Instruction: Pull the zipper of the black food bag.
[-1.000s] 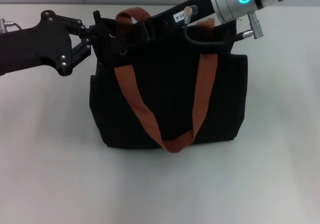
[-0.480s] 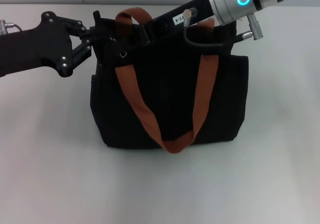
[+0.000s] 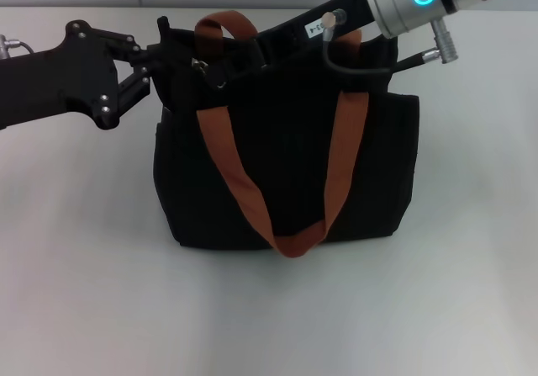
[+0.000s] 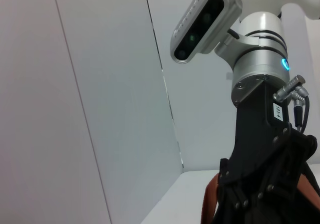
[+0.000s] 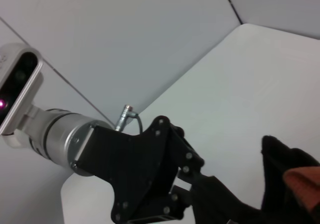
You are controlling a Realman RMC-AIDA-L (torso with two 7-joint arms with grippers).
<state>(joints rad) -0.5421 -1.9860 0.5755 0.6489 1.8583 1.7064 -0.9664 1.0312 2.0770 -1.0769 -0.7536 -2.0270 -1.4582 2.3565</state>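
Observation:
The black food bag (image 3: 286, 166) stands upright on the white table, its orange-brown straps (image 3: 235, 174) draped down its front. My left gripper (image 3: 158, 60) is shut on the bag's top left corner; the right wrist view shows it (image 5: 200, 184) pinching the black fabric (image 5: 285, 179). My right gripper (image 3: 235, 66) reaches in from the upper right along the bag's top edge and is shut at the small silver zipper pull (image 3: 202, 65). Its fingertips are dark against the bag.
The white table (image 3: 84, 292) spreads around the bag, with a pale wall behind it. The right arm's silver wrist (image 4: 260, 68) and cables (image 3: 353, 65) hang over the bag's top right. One strap (image 4: 209, 204) shows in the left wrist view.
My right arm has moved to the right and a little up along the bag's top. The silver pull has shifted slightly to the right. The left gripper keeps its hold.

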